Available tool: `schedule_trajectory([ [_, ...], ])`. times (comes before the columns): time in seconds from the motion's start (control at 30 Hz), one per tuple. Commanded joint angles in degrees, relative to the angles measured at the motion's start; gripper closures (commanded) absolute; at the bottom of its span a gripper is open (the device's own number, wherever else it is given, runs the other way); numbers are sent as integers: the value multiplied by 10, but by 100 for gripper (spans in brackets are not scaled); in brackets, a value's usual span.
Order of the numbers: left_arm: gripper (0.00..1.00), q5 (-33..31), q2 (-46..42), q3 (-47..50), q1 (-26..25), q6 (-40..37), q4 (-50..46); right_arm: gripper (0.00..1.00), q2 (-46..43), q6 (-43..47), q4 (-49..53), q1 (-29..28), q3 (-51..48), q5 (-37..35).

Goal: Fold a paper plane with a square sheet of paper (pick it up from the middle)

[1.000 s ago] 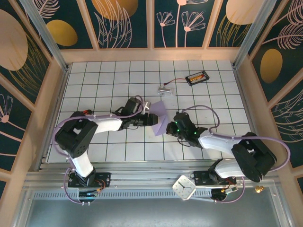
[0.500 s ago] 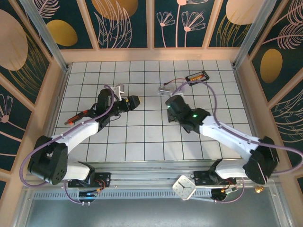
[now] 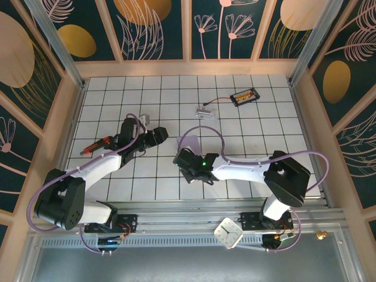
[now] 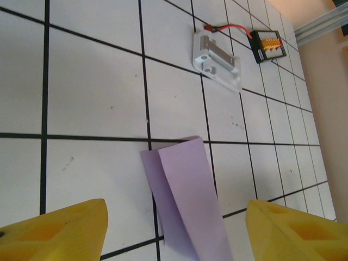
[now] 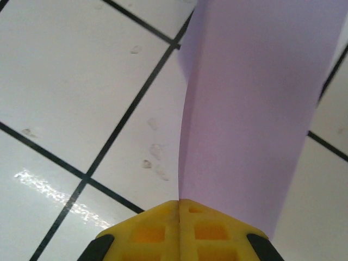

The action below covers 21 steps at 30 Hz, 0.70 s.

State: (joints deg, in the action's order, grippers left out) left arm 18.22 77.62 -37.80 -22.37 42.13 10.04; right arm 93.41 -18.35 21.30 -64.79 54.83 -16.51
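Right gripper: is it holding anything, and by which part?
Yes. The right gripper is shut on the folded paper, pinching one end of it.

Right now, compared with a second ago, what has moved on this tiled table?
The left tool swung away leftward from the folded lavender paper sheet and stands open. The right tool reached toward the far side, then came back nearer and further left, shut on the paper. The small clear plastic piece with a red wire, the black-and-orange pack and the white square clock stayed put.
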Motion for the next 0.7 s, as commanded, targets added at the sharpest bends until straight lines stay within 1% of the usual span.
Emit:
schedule_trajectory([
  [0.0, 36, 56, 7, 10, 3, 21, 28, 100, 0, -7, -53, -3, -18, 38],
  [0.1, 44, 108, 32, 22, 1, 53, 72, 100, -2, -10, -74, -3, -26, 60],
  [0.17, 49, 127, 51, 14, -2, 55, 75, 100, -3, -12, -82, -2, -29, 68],
  [0.27, 58, 132, 74, -6, -22, 44, 70, 100, 2, -14, -84, -2, -31, 70],
  [0.37, 69, 146, 109, -29, -43, 39, 66, 100, 5, -16, -88, 0, -33, 72],
  [0.47, 78, 156, 143, -49, -57, 34, 60, 100, 7, -16, -90, 1, -32, 72],
  [0.53, 80, 156, 155, -63, -60, 22, 47, 100, 9, -16, -91, 2, -32, 72],
  [0.67, 80, 151, 173, -87, -61, 4, 25, 100, 14, -16, -93, 3, -33, 72],
])
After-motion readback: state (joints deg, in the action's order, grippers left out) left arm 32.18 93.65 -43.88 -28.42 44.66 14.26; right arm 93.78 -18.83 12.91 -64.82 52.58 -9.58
